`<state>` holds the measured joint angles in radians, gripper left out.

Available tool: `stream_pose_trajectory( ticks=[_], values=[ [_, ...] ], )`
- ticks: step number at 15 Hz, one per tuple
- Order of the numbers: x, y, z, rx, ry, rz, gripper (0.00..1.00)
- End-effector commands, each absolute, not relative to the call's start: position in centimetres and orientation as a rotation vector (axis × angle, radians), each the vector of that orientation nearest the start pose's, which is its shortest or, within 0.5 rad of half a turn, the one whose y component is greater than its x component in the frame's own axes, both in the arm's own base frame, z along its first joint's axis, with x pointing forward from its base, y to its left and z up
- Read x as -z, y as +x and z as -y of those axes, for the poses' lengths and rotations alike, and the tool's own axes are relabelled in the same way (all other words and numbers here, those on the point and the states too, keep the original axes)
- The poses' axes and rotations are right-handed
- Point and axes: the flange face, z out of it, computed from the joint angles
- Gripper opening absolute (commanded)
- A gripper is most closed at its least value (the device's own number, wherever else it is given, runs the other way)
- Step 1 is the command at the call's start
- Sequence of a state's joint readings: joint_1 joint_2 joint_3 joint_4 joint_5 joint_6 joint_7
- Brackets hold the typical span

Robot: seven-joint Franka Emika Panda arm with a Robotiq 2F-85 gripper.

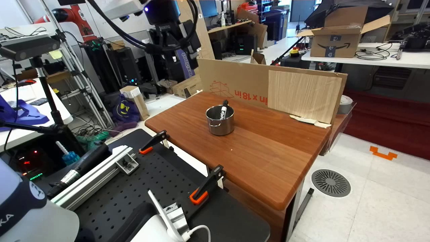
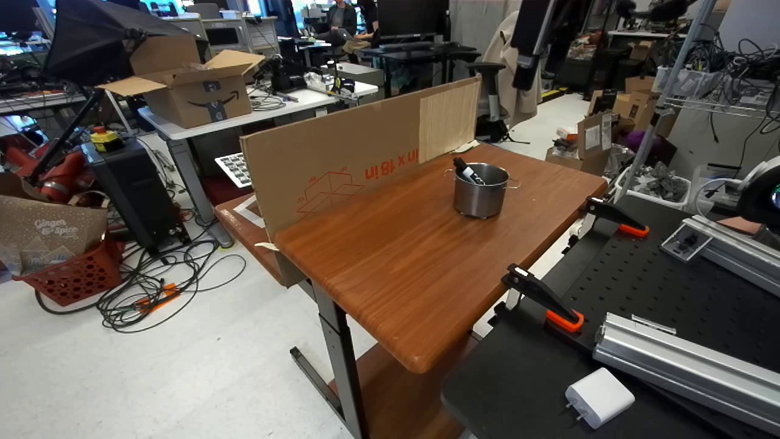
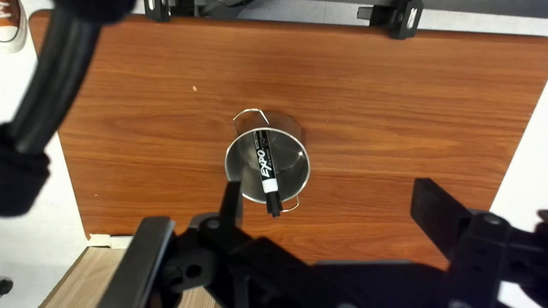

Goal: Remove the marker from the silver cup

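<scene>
The marker [image 3: 265, 164] stands aslant in the silver cup [image 2: 478, 202], its capped end leaning out over the far rim, toward the cardboard panel [image 2: 347, 140], beside a wire handle [image 3: 293, 209]. Its lower end sits inside toward the near wall; whether it meets the base or the wall I cannot tell. The hand [image 3: 328, 194] holds nothing, its fingers spread wide, well above the counter [image 3: 385, 107].

The marker should be light, stiff and hardly fragile, with a smooth barrel that may slip or roll along the steel rim. The black cap [image 3: 273, 203] seems the easiest part to reach, but it could pull off if lifted alone. A better hold would be the white band [image 3: 269, 185] just below it, pinched across the barrel; the fingers face each other roughly across its length, so little turning seems called for. The cup looks light and could shift or tip, so the fingertips should miss the rim and handle, and the lift would best follow the marker's slant until the lower end clears the rim.
</scene>
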<state>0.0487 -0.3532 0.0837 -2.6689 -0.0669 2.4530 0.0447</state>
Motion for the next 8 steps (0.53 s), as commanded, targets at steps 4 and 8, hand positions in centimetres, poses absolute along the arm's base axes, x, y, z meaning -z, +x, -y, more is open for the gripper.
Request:
stream_pose_trajectory(
  ticks=[4, 8],
  values=[
    [-32.1, 46.8, -3.5, 0.297, -3.142, 0.329, 1.0],
    [-29.4, 49.7, -2.6, 0.294, -3.116, 0.393, 1.0]
  ],
)
